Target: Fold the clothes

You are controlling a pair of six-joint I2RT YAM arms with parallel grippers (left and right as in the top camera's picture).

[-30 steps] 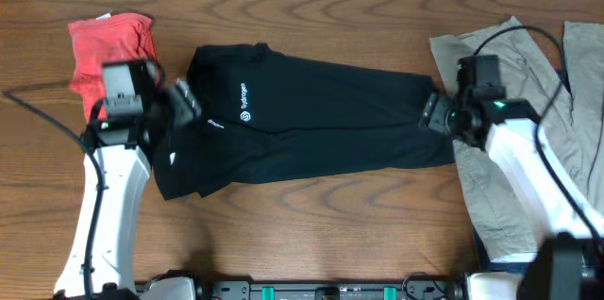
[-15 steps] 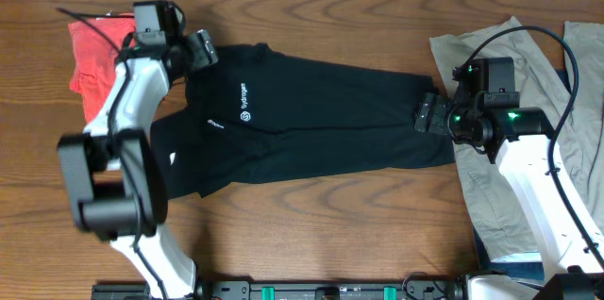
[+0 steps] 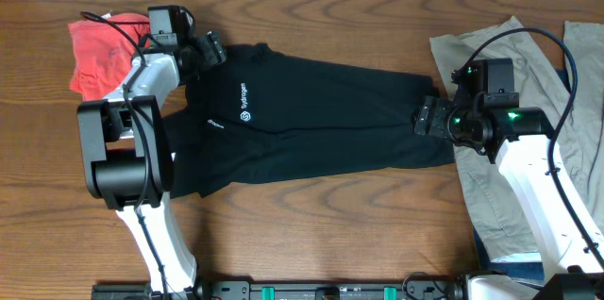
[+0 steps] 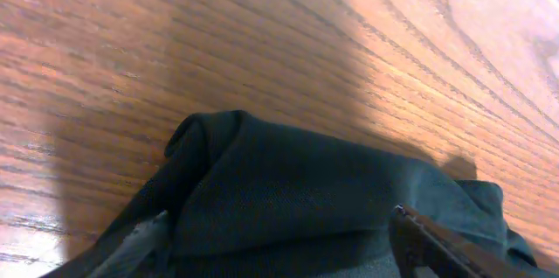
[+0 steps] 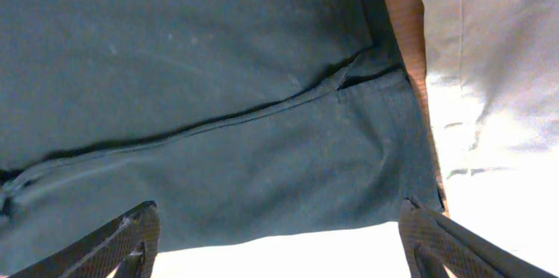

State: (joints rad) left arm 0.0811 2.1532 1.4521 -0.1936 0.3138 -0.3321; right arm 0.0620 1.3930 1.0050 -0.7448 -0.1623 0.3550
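Here, pre-grasp stage: right gripper (image 3: 425, 115) gapes empty over black logo-printed cloth garment (image 3: 311, 121); left gripper (image 3: 209, 52), closure indiscernible; corner pinch likely next.

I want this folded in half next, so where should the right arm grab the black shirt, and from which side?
Probably the bottom hem, approached from the right end. The black shirt lies with a crease along its middle, and its bottom hem forms one straight edge next to the beige garment. The open right gripper is right over it.
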